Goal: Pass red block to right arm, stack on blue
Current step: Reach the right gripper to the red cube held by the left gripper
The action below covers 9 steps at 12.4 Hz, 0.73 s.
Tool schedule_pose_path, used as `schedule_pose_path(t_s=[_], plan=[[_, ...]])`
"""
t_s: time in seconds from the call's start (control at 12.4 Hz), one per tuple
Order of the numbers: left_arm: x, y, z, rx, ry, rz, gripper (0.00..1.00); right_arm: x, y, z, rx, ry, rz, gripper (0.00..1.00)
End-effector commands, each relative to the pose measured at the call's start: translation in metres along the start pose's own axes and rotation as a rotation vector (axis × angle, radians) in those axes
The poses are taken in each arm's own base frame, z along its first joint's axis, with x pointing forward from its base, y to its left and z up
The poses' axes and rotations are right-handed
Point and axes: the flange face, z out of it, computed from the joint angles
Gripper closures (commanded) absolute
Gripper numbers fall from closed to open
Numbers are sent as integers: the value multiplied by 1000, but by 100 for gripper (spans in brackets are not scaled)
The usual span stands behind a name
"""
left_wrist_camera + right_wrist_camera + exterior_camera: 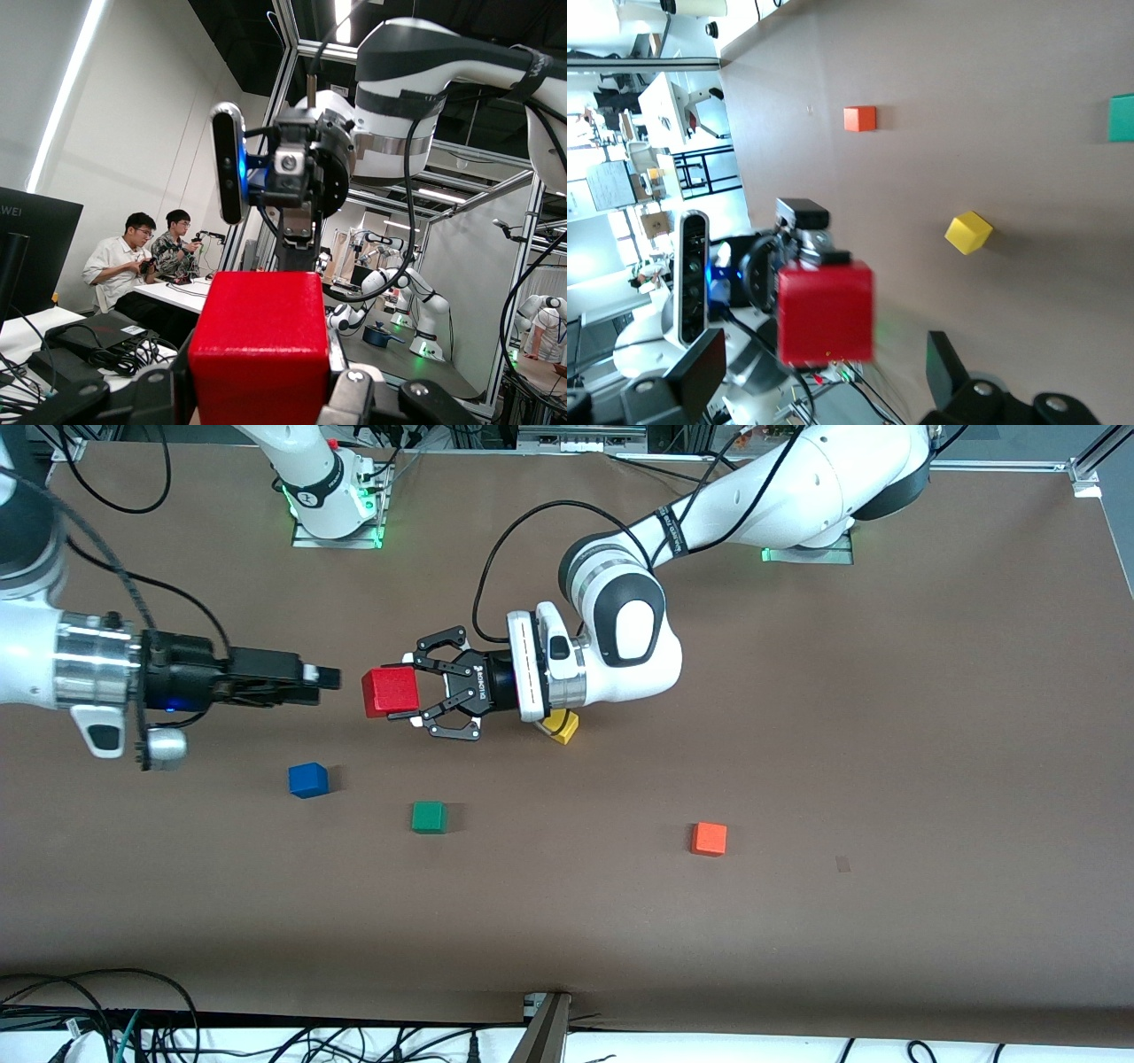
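Observation:
My left gripper [410,691] is shut on the red block [390,691] and holds it in the air over the table's middle, turned sideways toward the right arm's end. The block fills the left wrist view [261,345] between the claw fingers. My right gripper [324,677] is level with the block, a short gap away and not touching it. In the right wrist view its fingers [700,372] stand wide apart, with the red block [826,312] ahead of them. The blue cube [307,779] sits on the table nearer the front camera, below the right gripper.
A green cube [429,817] lies beside the blue one toward the left arm's end. An orange cube [709,839] lies farther that way. A yellow cube [561,726] sits under the left wrist. The brown table [886,735] is bare elsewhere.

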Motion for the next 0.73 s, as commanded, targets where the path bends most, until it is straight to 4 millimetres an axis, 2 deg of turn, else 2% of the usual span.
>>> schedule_pose_path(t_s=[0.0,0.48,0.64], plan=[[7,6,6,15,13,-5,100,5,-7,15,16,3,27,0],[4,6,5,15,9,-8,100,5,-8,39,1,-43,25,0],[5,6,6,15,11,-8,100,1,-15,53,-10,-62,13,0]])
